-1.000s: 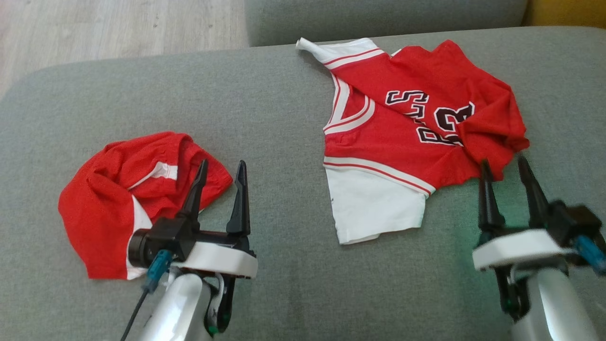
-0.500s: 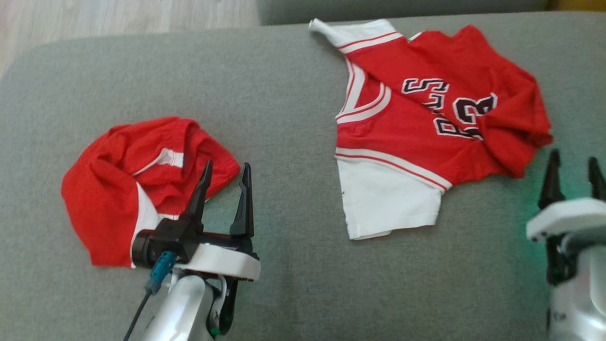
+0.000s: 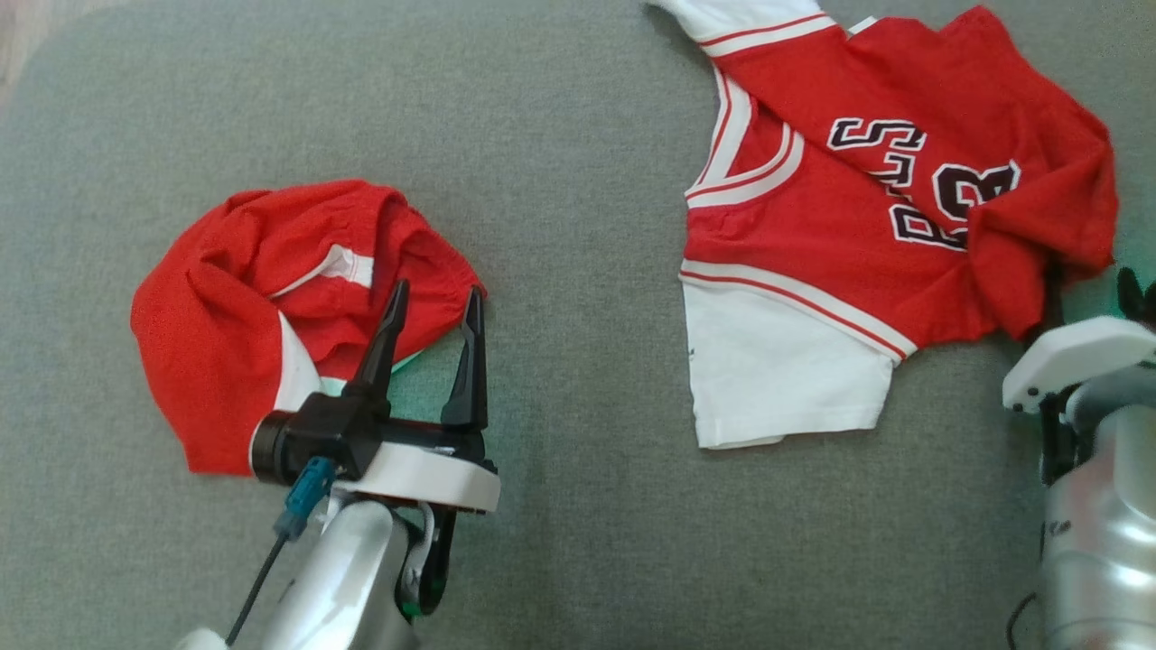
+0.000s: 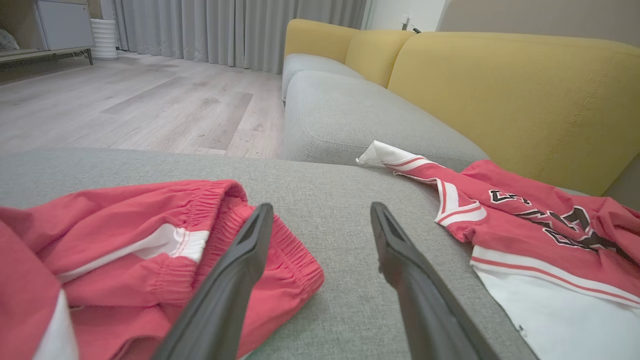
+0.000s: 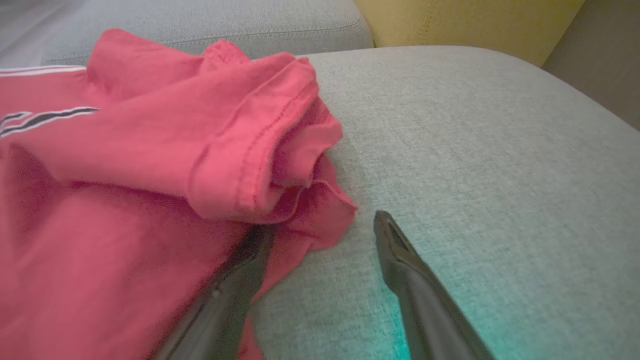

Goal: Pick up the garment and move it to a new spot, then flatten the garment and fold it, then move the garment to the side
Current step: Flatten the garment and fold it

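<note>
A crumpled red garment, shorts with white trim [image 3: 235, 307], lies on the left of the grey sofa seat [image 3: 560, 181]. My left gripper [image 3: 436, 289] is open at the shorts' right edge, its left finger over the cloth and its right finger over bare cushion; the left wrist view shows the same shorts [image 4: 150, 240] and gripper [image 4: 320, 217]. A red-and-white numbered jersey [image 3: 813, 235] lies rumpled on the right. My right gripper [image 3: 1138, 289] is at the jersey's folded right edge. In the right wrist view this gripper [image 5: 322, 225] is open, one finger against the red jersey [image 5: 150, 150].
A yellow backrest [image 4: 500, 85] rises behind the seat. A second grey cushion [image 4: 340, 110] continues beyond it. Wooden floor [image 4: 150, 100] lies past the seat's far edge. Bare cushion [image 3: 578, 406] separates the two garments.
The camera has tilted, shifting the whole picture. My right gripper has moved rightward, from below the jersey's lower right corner to beside its right edge. The left gripper has moved down a little.
</note>
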